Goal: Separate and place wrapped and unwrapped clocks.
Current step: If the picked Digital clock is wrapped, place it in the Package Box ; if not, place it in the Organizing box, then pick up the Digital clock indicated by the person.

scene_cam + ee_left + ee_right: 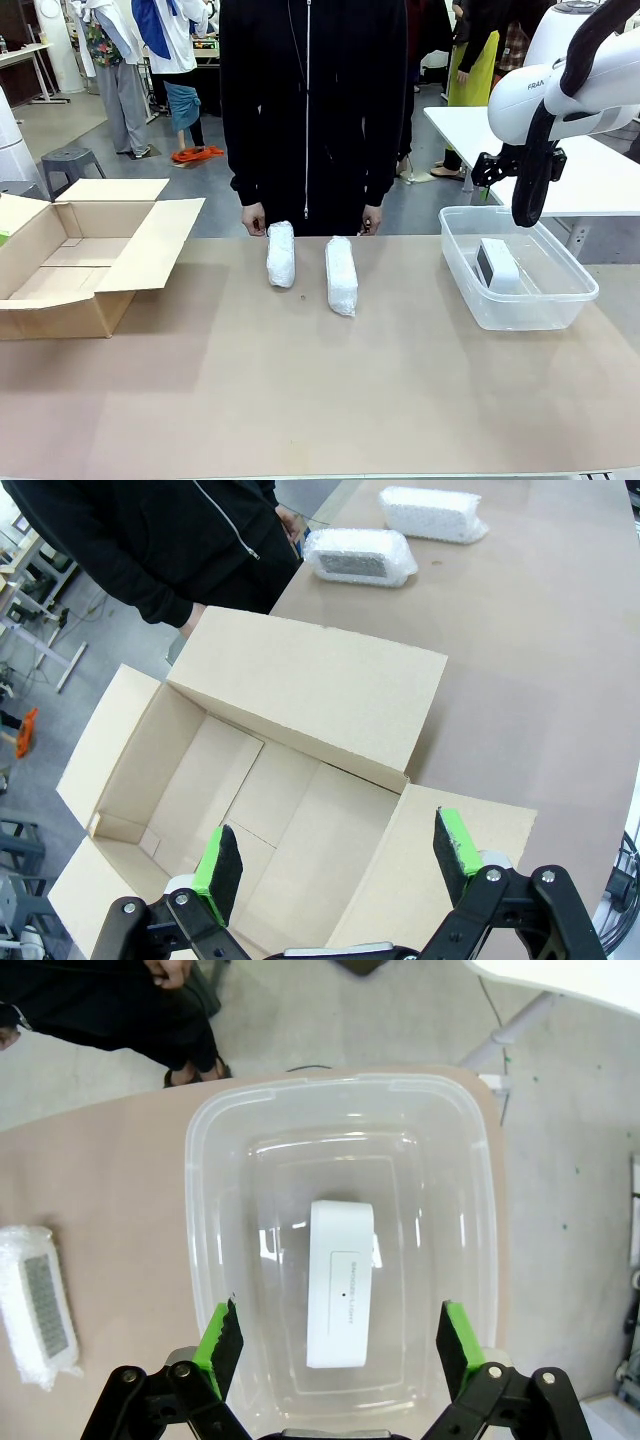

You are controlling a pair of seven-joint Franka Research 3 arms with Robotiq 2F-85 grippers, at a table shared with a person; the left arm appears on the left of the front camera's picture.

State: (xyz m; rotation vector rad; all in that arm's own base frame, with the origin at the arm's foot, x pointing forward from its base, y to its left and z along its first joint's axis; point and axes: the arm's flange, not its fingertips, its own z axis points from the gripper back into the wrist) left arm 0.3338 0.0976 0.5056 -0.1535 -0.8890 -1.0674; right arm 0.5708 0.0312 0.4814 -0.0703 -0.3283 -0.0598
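Found bare clock (pixel 500 266) in tub (pixel 520 320), centre right — apparently sorted. Found wrapped clocks (pixel 281 254) (pixel 341 275) mid-frame, likely bound for box (pixel 150 245) at left. Saw left gripper (pixel 340 865) over box, right gripper (pixel 335 1345) over tub — both spread wide, empty.

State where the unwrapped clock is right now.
The unwrapped clock lies inside the clear plastic tub on the right side of the table in the front view, below the open right hand.

Cardboard box (pixel 60 315) on table (pixel 300 400) left; wrapped clock (pixel 281 254) beside 2nd wrapped clock (pixel 341 275), far centre; bare clock (pixel 497 265) in plastic bin (pixel 530 312), right.
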